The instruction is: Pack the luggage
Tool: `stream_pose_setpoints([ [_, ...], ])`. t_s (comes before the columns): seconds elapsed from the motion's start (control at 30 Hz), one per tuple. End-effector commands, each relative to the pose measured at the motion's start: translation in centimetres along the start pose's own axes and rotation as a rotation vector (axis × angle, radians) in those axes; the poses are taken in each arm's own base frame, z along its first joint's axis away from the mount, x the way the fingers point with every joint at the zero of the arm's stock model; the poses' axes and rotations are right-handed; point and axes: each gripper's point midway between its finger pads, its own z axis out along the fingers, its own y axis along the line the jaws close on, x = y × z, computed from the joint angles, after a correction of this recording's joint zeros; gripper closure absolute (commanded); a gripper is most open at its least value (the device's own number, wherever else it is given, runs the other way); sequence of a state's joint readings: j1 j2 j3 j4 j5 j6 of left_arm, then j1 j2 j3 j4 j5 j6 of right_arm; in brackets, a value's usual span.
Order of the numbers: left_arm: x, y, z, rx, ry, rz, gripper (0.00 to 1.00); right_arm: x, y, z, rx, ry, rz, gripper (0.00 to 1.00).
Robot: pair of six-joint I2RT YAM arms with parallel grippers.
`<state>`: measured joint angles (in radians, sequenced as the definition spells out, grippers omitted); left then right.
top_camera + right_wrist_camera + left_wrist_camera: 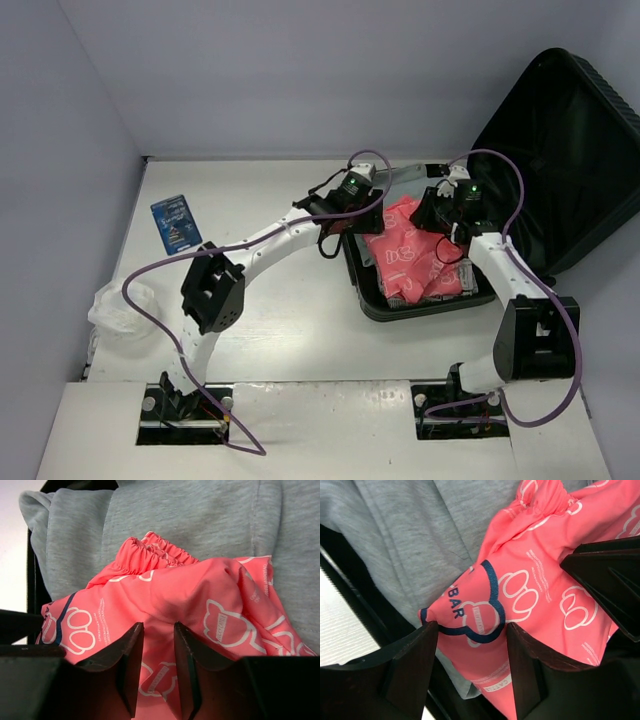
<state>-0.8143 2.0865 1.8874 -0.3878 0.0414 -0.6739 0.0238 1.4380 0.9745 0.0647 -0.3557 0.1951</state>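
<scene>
There is one luggage, lying wide open at the far right corner of the table, its lid leaning up. Inside it are one pink bag with white bear shapes and one grey cloth. There are two hands, and both hang right over the open luggage. The left hand is spread, with a corner of the pink bag between its fingers. The right hand is partly open over the pink bag. One blue packet lies near the far left corner, and one clear plastic bag lies by the left edge
</scene>
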Motion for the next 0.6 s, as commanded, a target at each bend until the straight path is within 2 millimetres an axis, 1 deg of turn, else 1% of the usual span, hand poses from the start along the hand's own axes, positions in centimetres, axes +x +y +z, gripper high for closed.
stream_pose_setpoints([
  [0.0,-3.9,1.7,-3.1,-0.034,-0.080,-0.028,0.49,-2.4,0.6,-0.2,-0.002,-0.069,-0.034,0.71],
  [0.03,-4.7,1.5,-4.1,-0.030,-0.091,-0.010,0.49,-4.0,1.7,-0.9,-0.025,-0.104,-0.054,0.67],
  [0.07,-6.2,1.5,-5.9,-0.039,-0.135,-0.005,0.48,-4.7,2.3,-1.2,-0.038,-0.113,-0.064,0.65],
  [0.1,-6.8,2.2,-7.0,-0.069,-0.147,-0.003,0.46,-5.0,3.0,-1.7,-0.054,-0.113,-0.073,0.59],
  [0.13,-7.3,2.4,-8.0,-0.079,-0.159,0.003,0.45,-5.9,3.9,-2.3,-0.070,-0.134,-0.086,0.55],
  [0.17,-8.2,2.3,-9.9,-0.076,-0.185,0.001,0.42,-6.9,5.6,-2.9,-0.099,-0.156,-0.111,0.50],
  [0.2,-8.4,3.4,-10.9,-0.103,-0.181,-0.008,0.40,-7.6,6.4,-3.4,-0.111,-0.172,-0.126,0.41],
  [0.23,-8.7,4.3,-11.8,-0.130,-0.192,-0.013,0.36,-8.2,7.2,-3.9,-0.118,-0.190,-0.141,0.37],
  [0.27,-8.8,5.1,-13.6,-0.150,-0.203,-0.022,0.32,-9.0,9.0,-4.5,-0.145,-0.206,-0.166,0.34],
  [0.3,-8.6,7.1,-14.6,-0.201,-0.190,-0.041,0.31,-9.4,9.9,-4.8,-0.159,-0.217,-0.180,0.26],
  [0.33,-8.6,8.6,-15.6,-0.251,-0.198,-0.057,0.30,-9.7,10.9,-5.0,-0.179,-0.223,-0.196,0.24],
  [0.37,-8.3,10.1,-17.4,-0.291,-0.201,-0.071,0.29,-10.4,12.1,-5.4,-0.202,-0.242,-0.208,0.23],
  [0.4,-7.3,11.9,-18.6,-0.352,-0.173,-0.082,0.28,-10.0,13.9,-5.6,-0.241,-0.237,-0.228,0.19],
  [0.43,-7.3,14.4,-19.8,-0.415,-0.175,-0.103,0.28,-9.9,14.5,-5.4,-0.252,-0.231,-0.236,0.18],
  [0.47,-7.3,15.8,-22.0,-0.460,-0.199,-0.116,0.27,-9.7,15.0,-5.3,-0.259,-0.228,-0.242,0.17],
  [0.5,-5.4,18.0,-22.8,-0.523,-0.143,-0.127,0.27,-9.4,15.7,-5.2,-0.274,-0.220,-0.249,0.17],
  [0.53,-5.0,20.6,-24.1,-0.579,-0.139,-0.168,0.27,-9.0,15.9,-4.7,-0.278,-0.205,-0.249,0.16],
  [0.57,-3.6,22.1,-25.5,-0.608,-0.121,-0.192,0.27,-8.8,16.1,-4.5,-0.288,-0.197,-0.251,0.16],
])
